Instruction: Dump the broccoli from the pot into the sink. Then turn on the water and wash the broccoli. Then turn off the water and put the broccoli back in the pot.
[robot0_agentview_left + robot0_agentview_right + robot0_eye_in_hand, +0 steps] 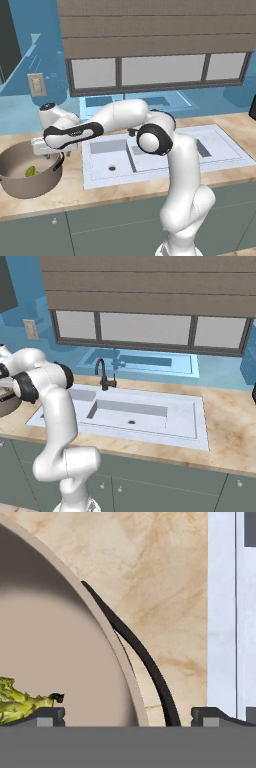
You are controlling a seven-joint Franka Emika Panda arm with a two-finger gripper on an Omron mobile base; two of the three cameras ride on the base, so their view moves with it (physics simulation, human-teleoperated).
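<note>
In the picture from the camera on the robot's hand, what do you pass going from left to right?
Broccoli → the pot's taupe inside and rim → its black handle → marbled counter → white sink edge.

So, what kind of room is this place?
A kitchen, rendered rather than real: a white double-basin sink with a black faucet is set in a marble-look counter under a window, and a pot holds broccoli.
</note>
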